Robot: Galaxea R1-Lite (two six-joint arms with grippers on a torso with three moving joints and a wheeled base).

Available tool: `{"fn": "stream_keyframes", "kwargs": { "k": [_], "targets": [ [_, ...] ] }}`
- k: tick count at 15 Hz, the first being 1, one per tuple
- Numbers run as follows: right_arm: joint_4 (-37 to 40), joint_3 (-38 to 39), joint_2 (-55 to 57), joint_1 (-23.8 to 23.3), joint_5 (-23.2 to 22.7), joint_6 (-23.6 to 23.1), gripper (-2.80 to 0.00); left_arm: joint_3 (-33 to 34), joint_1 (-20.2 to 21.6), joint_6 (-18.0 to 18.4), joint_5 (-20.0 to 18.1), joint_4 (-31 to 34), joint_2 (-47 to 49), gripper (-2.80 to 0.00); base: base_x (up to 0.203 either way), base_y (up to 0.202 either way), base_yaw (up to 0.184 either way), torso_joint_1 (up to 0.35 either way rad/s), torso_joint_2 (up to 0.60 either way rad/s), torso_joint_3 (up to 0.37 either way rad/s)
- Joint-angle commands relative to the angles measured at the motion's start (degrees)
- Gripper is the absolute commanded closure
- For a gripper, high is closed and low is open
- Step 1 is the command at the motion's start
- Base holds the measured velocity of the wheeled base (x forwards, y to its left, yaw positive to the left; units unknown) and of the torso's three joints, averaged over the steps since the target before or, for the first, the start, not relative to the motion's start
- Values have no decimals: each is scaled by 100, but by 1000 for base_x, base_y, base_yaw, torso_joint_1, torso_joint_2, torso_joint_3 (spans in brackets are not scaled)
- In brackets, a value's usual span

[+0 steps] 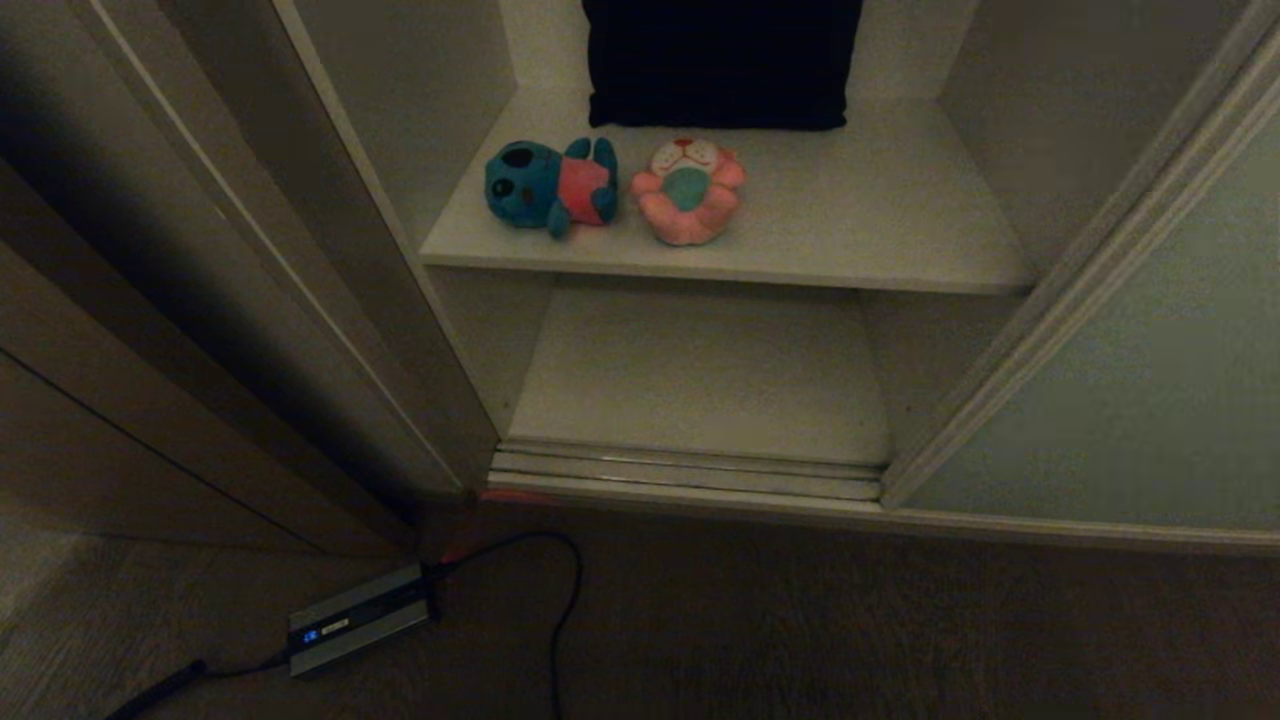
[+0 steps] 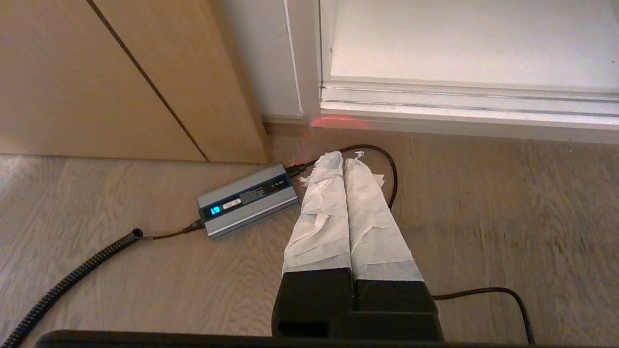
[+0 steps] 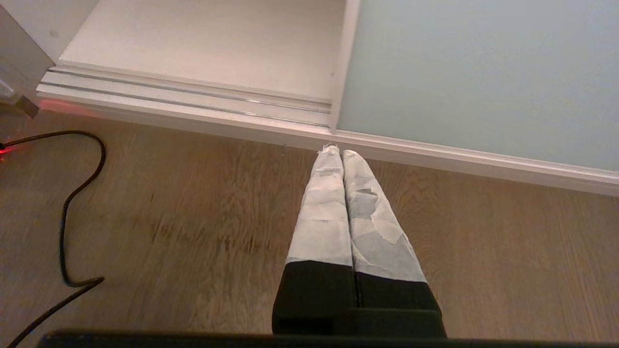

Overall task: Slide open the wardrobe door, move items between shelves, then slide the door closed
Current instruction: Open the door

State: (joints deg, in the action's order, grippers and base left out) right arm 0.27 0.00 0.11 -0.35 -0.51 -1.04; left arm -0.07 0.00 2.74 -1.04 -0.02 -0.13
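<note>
Grippers hang low over the floor, both pointing down and forward toward the wardrobe, and your head view catches neither. Your left gripper [image 2: 343, 162] is clenched, taped fingers [image 2: 321, 212] pressed together, holding nothing; a grey box [image 2: 247, 200] with a lit display lies just beside its tip, and a black cable [image 2: 387, 166] loops right behind it. Your right gripper [image 3: 337, 152] is clenched too and empty, its tip close to the floor track [image 3: 184, 99], near where the door [image 3: 478, 72] edge meets it.

Only the head view shows you the toys; the wrist views stop at the bottom shelf and track. Both toys lie on the upper shelf [image 1: 880, 240], well above and beyond either gripper. The teal toy [image 1: 550, 187] lies on its side, long axis across the shelf, head toward your left. The pink toy [image 1: 688, 190] lies just beside it, apart, on its back, head toward the rear. A dark cloth [image 1: 720, 62] sits behind both. The lower shelf [image 1: 700, 370] lies beyond the track.

The door stands slid to your right, leaving the compartment uncovered; the wood panel [image 2: 96, 77] stands beyond your left gripper.
</note>
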Motion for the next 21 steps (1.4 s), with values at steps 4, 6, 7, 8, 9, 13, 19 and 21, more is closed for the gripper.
{"fn": "stream_keyframes", "kwargs": {
  "k": [4,6,7,8,9,13,19,21],
  "targets": [
    [0,18,-2,0,-2,-2,0,-1,-7,0,-8,2,22,0,0,0,0,0,0,0],
    [0,21,4,-3,-2,-2,0,-1,0,7,-2,2,22,0,41,0,-1,0,2,1],
    [0,26,7,0,-10,-2,0,-1,-8,7,-10,2,22,0,171,0,-4,-4,2,2],
    [0,18,6,0,-2,-2,0,-1,0,7,-11,2,22,0,200,0,-1,5,0,2],
    [0,24,7,0,-2,-2,0,-1,0,1,-11,2,22,0,201,0,1,-1,7,-1],
    [0,26,-2,0,-2,-2,0,-3,0,189,26,37,29,0,122,0,0,1,1,0],
    [0,22,4,0,-2,-2,0,-2171,0,302,-88,-86,746,0,0,0,0,0,0,0],
    [0,23,-2,0,-2,-2,0,-3077,0,298,-402,-38,1681,0,0,0,0,0,0,0]
  ]
}}
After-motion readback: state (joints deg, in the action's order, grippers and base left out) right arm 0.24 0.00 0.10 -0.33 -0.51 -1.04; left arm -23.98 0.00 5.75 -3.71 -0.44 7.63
